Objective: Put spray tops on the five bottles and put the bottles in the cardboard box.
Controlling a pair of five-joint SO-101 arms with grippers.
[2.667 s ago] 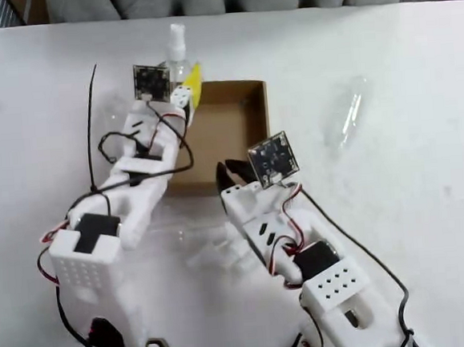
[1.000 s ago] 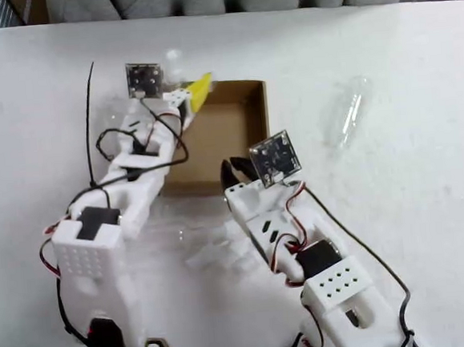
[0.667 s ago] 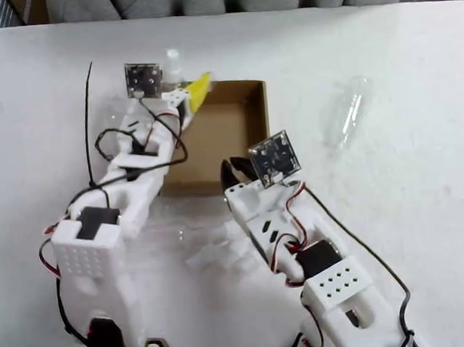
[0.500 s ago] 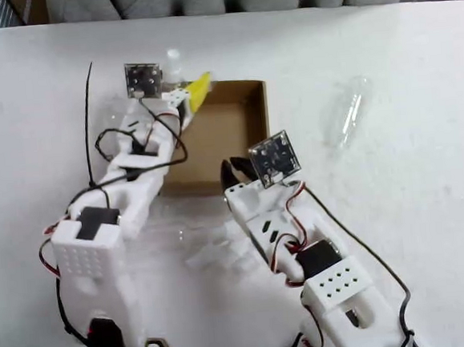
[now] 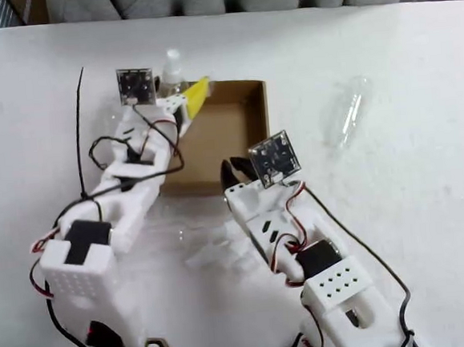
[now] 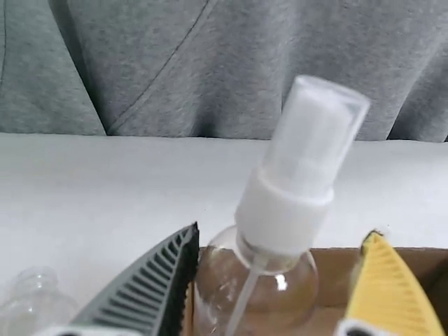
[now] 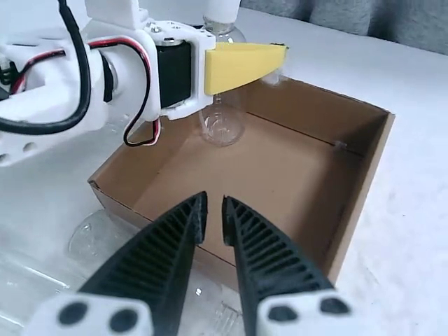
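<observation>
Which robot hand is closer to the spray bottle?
Left. The left gripper has the spray bottle between its fingers at the cardboard box's far corner. The right gripper sits by the near edge.

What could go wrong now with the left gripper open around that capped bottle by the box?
1. The left gripper is open around the bottle at the far corner of the cardboard box, close to its rim; pulling away, it may catch the bottle and tip it over.
2. A clear bottle lies on the table beside the box's near wall, by the right gripper; a low move of that arm could knock it away.
</observation>
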